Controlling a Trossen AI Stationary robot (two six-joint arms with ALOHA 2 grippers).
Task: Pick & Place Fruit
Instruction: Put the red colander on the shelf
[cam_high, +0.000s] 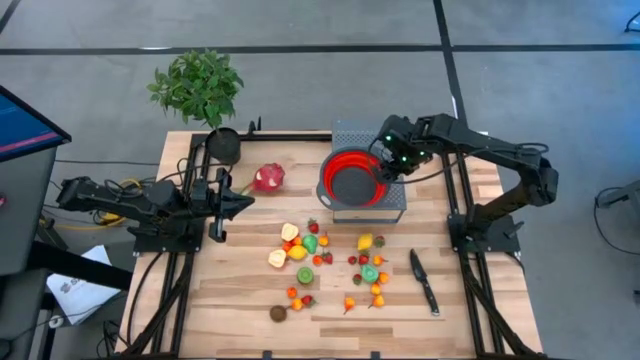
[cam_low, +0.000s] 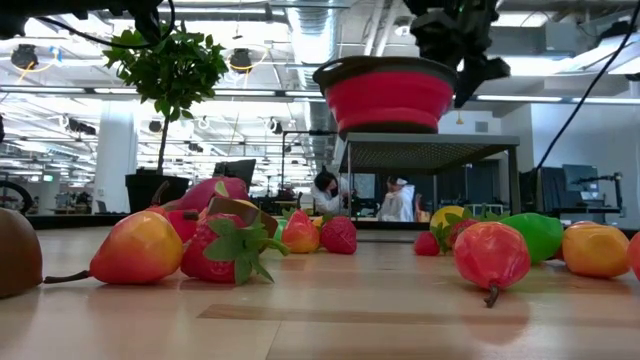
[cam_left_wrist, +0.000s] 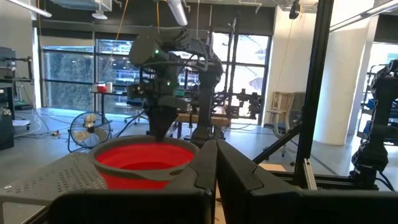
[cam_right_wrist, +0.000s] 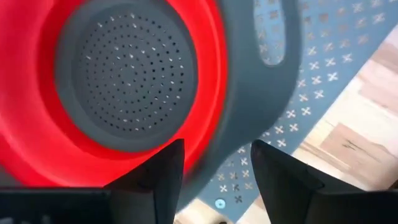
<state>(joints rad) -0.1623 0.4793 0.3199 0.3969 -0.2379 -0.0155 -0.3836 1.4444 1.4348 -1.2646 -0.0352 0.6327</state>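
The right arm reaches from its base at the table's right edge across toward the table's back, bent at the elbow, and its right gripper (cam_high: 383, 166) hangs over the rim of the red colander (cam_high: 350, 180). Its wrist view looks straight down past two dark fingers (cam_right_wrist: 163, 171) standing apart, nothing between them, with the colander's grey handle rim directly under the gap and the perforated grey bottom beyond. The colander sits on a grey perforated stand (cam_high: 392, 205); whether the fingertips touch the rim cannot be told.

The left arm lies low and stretched along the table's left side, and the left gripper (cam_high: 238, 201) points toward the middle, fingers pressed together on nothing.

The fruit (cam_high: 330, 262) is a loose scatter of small toy pieces, red, orange, yellow and green, lying on the bare wood well in front of the right gripper and off to the side of the left one. Nearest the table's front edge lies a brown round piece (cam_high: 278, 313), farthest from the right gripper. The low view shows a pear-shaped orange-red piece (cam_low: 137, 249) and a strawberry (cam_low: 226, 250) closest to the camera. The pink-red dragon fruit (cam_high: 268, 178) with green tips lies just beyond the left gripper's tips, apart from the scatter. A black-handled knife (cam_high: 424, 281) rests beside the fruit, below the right gripper. A potted plant (cam_high: 200, 90) stands behind the left arm.
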